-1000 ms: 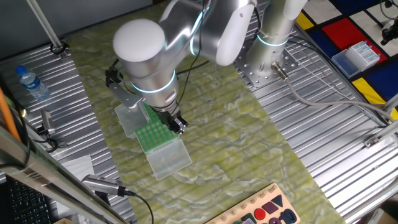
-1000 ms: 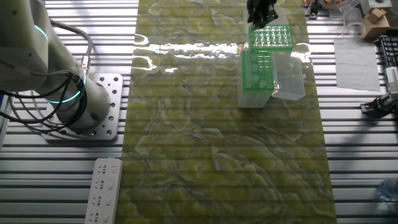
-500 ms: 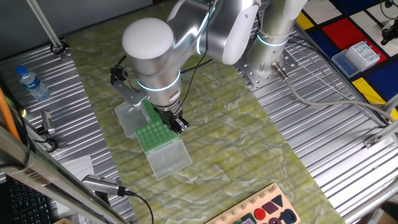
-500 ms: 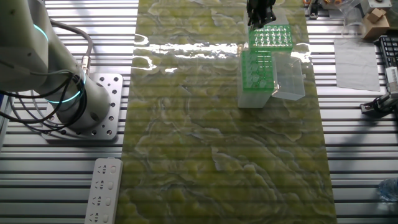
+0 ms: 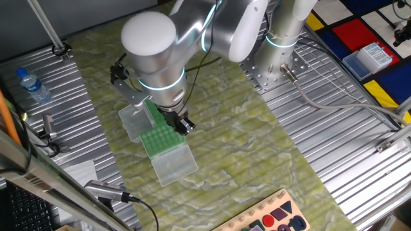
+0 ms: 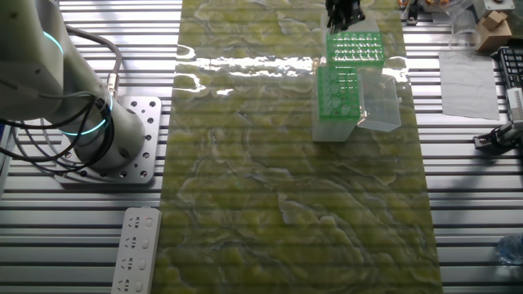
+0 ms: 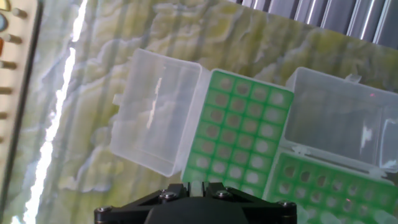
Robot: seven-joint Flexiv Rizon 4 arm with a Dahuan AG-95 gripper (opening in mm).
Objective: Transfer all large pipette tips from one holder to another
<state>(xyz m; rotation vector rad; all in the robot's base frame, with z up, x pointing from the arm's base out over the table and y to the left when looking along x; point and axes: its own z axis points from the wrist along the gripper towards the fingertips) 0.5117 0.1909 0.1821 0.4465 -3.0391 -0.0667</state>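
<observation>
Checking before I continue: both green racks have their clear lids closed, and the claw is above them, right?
Not quite. The lids are open, hinged back beside the green racks; the hand view shows the uncovered wells. The claw is indeed above them.

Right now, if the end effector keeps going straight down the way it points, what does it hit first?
Most likely the near edge of the green rack, just below the end effector. Depth is unclear.
</observation>
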